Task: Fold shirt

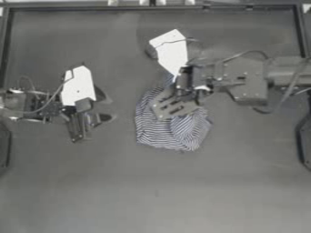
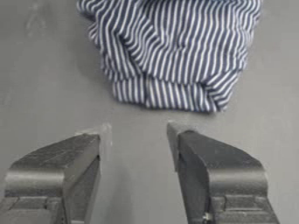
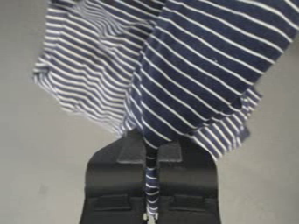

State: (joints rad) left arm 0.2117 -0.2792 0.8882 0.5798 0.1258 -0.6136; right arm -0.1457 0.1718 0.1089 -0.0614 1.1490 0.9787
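My right hand (image 3: pixel 151 151) is clamped on a pinch of the shirt (image 1: pixel 169 129); striped cloth runs up between the closed jaws in the right wrist view. From above, that hand sits over the top of the bundle, near mid-tabletop (image 1: pixel 152 195), slightly right of centre. The shirt is bunched, not spread, and trails from the grip toward the near edge, so its long axis runs far-to-near.

My left hand (image 2: pixel 137 135) is open, jaws apart and holding nothing, resting off to the shirt's left. Its wrist view shows bare tabletop between it and the crumpled lower hem, which lies straight ahead of the jaws.

I judge the left hand nearest the free end. Nothing blocks its path.
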